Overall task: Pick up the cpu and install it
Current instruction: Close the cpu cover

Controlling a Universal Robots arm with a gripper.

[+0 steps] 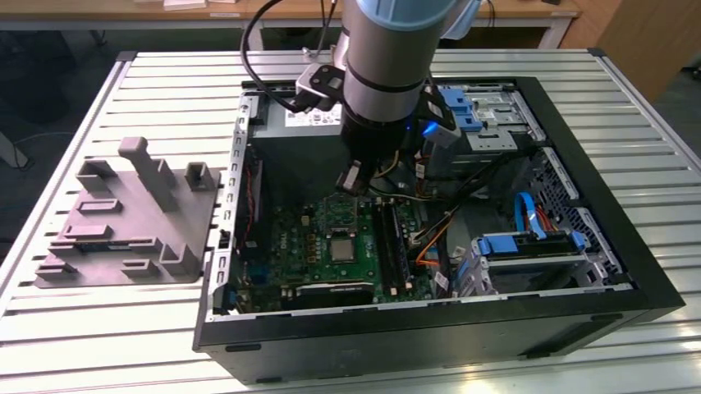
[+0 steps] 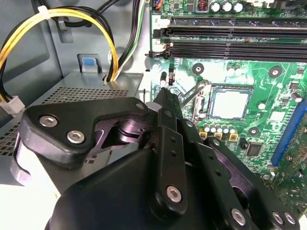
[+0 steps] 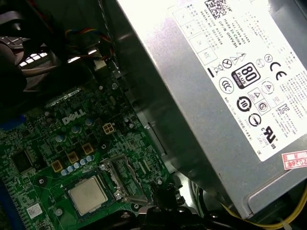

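The cpu [image 1: 343, 248], a small square chip with a pale silvery top, lies flat in the motherboard socket; both wrist views show it [image 2: 229, 103] [image 3: 87, 195]. Beside it the socket's metal load frame [image 3: 123, 178] stands swung open. My gripper [image 1: 350, 187] hangs inside the computer case just above that frame, a short way from the chip. Its dark fingers come together to a narrow tip [image 2: 164, 91] and hold nothing. In the first wrist view the tip [image 3: 165, 189] sits past the open frame, on the side away from the chip.
A grey plastic fixture [image 1: 131, 222] with posts stands on the slatted table at the exterior view's left. Inside the black case [image 1: 438, 336] are the silver power supply [image 3: 216, 72], yellow cables [image 2: 72, 19], memory slots [image 2: 230, 45] and a blue-tabbed drive cage [image 1: 526, 246].
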